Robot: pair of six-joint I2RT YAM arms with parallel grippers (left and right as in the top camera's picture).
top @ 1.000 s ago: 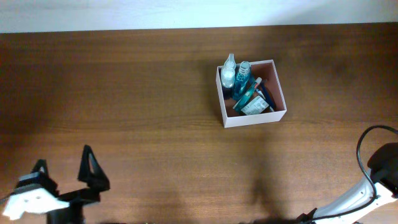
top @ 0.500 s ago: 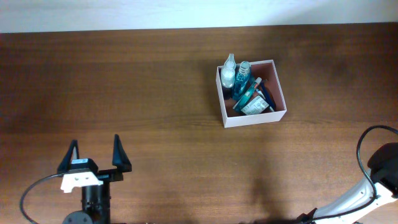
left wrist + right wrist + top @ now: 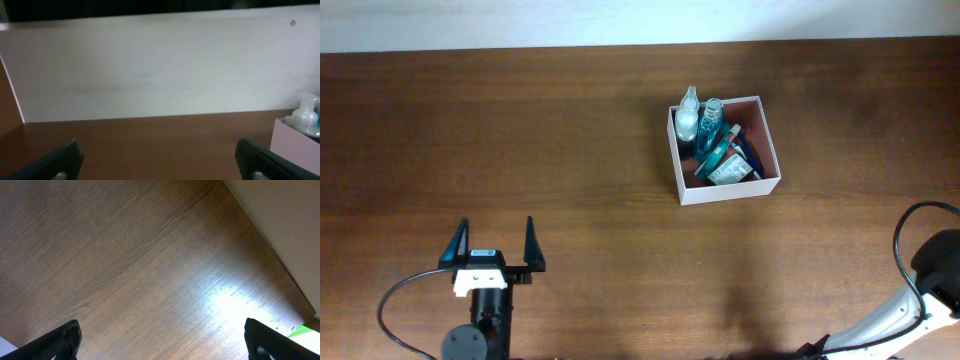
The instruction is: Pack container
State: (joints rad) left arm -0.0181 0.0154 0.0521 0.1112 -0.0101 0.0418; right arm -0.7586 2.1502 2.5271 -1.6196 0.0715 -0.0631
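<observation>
Left hand (image 3: 495, 230), fingers spread, above wooden table (image 3: 570, 150).

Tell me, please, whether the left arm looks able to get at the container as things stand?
Probably yes: the left gripper is open and empty, with only bare table between it and the container; whether the arm stretches that far is unclear.

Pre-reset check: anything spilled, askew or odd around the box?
Nothing stands out. The container sits a little skewed on the table, with toiletries piled loosely inside and none lying outside it.
</observation>
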